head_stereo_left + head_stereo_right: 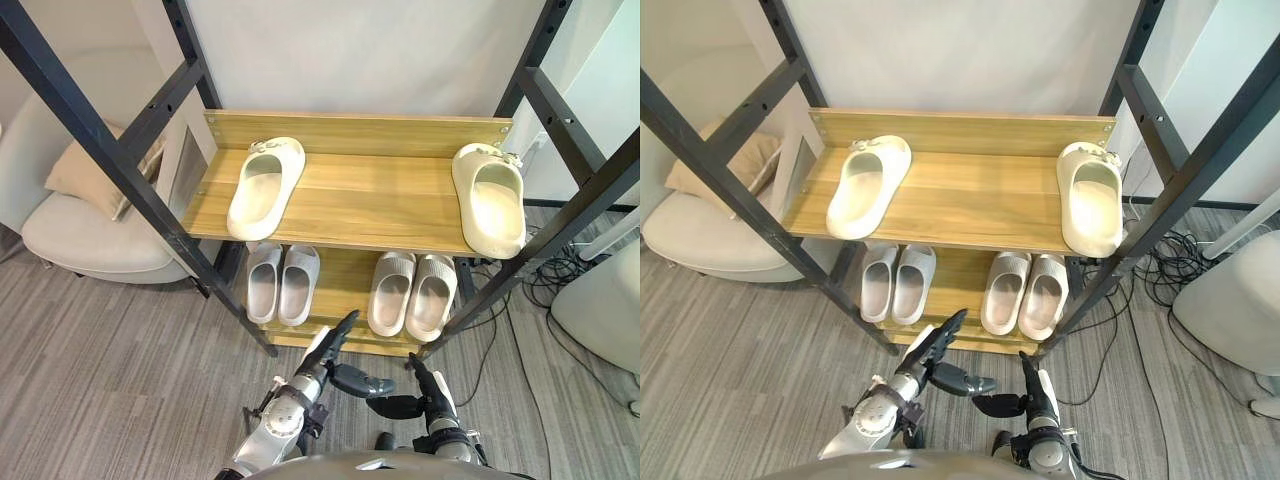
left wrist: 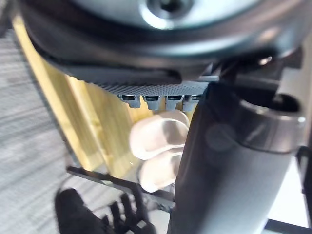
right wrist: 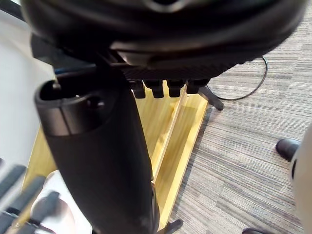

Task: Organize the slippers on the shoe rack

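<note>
Two cream slippers lie far apart on the wooden top shelf (image 1: 380,195): one at the left (image 1: 265,187), one at the right end (image 1: 490,198), both with toes toward the back wall. The lower shelf holds a light grey pair (image 1: 282,283) and a beige pair (image 1: 412,293), each side by side. My left hand (image 1: 330,352) is low in front of the rack, fingers straight and thumb out, holding nothing. My right hand (image 1: 418,392) is beside it, also open and empty. A pair on the lower shelf (image 2: 161,151) shows past the left hand in the left wrist view.
Black slanted metal posts (image 1: 120,160) frame the rack on both sides. A cream armchair with a cushion (image 1: 90,225) stands to the left. Cables (image 1: 560,270) lie on the floor at the right, next to a white object (image 1: 600,305). Grey striped floor lies in front.
</note>
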Controlling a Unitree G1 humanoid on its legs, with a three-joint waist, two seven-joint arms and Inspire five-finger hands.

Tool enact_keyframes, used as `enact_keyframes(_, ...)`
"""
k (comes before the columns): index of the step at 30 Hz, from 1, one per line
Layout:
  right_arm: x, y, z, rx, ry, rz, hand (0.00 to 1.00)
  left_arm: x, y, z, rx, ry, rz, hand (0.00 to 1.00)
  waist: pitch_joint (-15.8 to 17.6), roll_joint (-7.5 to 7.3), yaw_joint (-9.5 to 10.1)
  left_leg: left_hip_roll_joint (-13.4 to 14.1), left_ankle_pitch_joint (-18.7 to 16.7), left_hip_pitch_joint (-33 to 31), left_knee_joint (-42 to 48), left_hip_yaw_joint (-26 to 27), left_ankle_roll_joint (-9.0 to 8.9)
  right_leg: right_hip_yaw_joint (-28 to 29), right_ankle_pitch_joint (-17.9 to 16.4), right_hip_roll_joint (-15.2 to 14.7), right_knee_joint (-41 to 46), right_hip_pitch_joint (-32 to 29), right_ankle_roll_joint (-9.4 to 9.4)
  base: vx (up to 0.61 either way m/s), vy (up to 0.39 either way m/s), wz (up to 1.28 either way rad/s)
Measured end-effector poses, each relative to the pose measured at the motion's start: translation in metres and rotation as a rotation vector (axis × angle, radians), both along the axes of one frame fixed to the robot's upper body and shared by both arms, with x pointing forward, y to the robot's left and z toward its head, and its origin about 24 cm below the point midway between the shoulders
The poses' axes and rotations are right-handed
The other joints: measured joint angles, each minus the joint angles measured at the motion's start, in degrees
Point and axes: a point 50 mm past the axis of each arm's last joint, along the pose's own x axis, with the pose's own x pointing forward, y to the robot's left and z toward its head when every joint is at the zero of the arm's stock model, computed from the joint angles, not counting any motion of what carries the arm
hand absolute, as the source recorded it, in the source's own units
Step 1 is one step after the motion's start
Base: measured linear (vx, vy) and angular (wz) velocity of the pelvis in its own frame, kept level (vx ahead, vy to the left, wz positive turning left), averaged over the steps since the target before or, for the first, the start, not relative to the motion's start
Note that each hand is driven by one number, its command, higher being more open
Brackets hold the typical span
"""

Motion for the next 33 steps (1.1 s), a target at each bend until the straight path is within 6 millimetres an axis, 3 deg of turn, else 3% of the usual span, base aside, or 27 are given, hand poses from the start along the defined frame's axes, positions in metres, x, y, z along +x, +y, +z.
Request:
enact_keyframes(5, 0.001, -0.001, -0.002, -0.005, 0.009, 0.009, 1.0, -0.014, -0.039, 0.022, -0.13, -0.036, -0.23, 1.0, -0.61, 0.23, -0.15, 0.02, 0.05, 1.31, -0.58, -0.02, 0.03, -0.05, -0.26, 0.05, 0.01, 1.06, 0.03, 0.0, 0.0, 0.0)
enact_keyframes(11, 0.0, -0.001, -0.002, 0.008, 0.015, 0.016, 1.0, -0.012, -0.056, 0.053, -0.281, -0.089, -0.311, 1.0, -1.29, 0.25, -0.42, 0.14, 0.0, 1.8, -0.88, 0.67, -0.02, 0.61, -0.48, -0.05, 0.36, 0.93, 0.09, 0.0, 0.012, -0.05)
enact_keyframes(14, 0.0, -0.001, -0.002, 0.014, 0.017, 0.017, 1.0, -0.005, -0.061, 0.082, -0.383, -0.163, -0.312, 1.0, -1.41, 0.12, -0.28, 0.27, -0.1, 2.1, -0.89, 1.13, -0.07, 1.12, -0.55, -0.08, 0.52, 0.95, 0.11, 0.0, 0.013, -0.08)
enact_keyframes(15, -0.001, 0.0, -0.002, 0.015, 0.02, 0.022, 1.0, -0.003, -0.062, 0.102, -0.448, -0.224, -0.317, 1.0, -1.58, -0.05, -0.28, 0.33, -0.12, 2.16, -0.89, 1.22, -0.09, 1.21, -0.56, -0.08, 0.52, 0.98, 0.1, 0.0, 0.007, -0.04)
enact_keyframes(19, -0.001, 0.002, -0.003, 0.016, 0.025, 0.043, 1.0, -0.001, -0.062, 0.136, -0.557, -0.334, -0.313, 1.0, -2.17, -0.43, -0.21, 0.44, -0.12, 2.27, -0.89, 1.22, -0.09, 1.19, -0.59, -0.04, 0.49, 1.2, 0.04, 0.0, 0.0, 0.0)
enact_keyframes(25, -0.006, 0.006, -0.006, 0.023, 0.05, 0.057, 1.0, 0.014, -0.04, 0.175, -0.653, -0.504, -0.168, 1.0, -3.62, -1.16, 0.02, 0.38, -0.2, 2.96, -0.91, 1.02, -0.1, 0.92, -0.69, -0.01, 0.37, 1.87, 0.05, 0.0, 0.001, 0.01)
enact_keyframes(33, -0.008, 0.009, -0.007, 0.038, 0.065, 0.069, 1.0, 0.046, 0.023, 0.215, -0.579, -0.855, 0.219, 1.0, -3.81, -1.15, 0.11, 0.01, -0.13, 2.64, -0.87, 0.08, -0.04, -0.12, -0.75, -0.03, 0.45, 2.02, 0.13, -0.01, 0.004, 0.06)
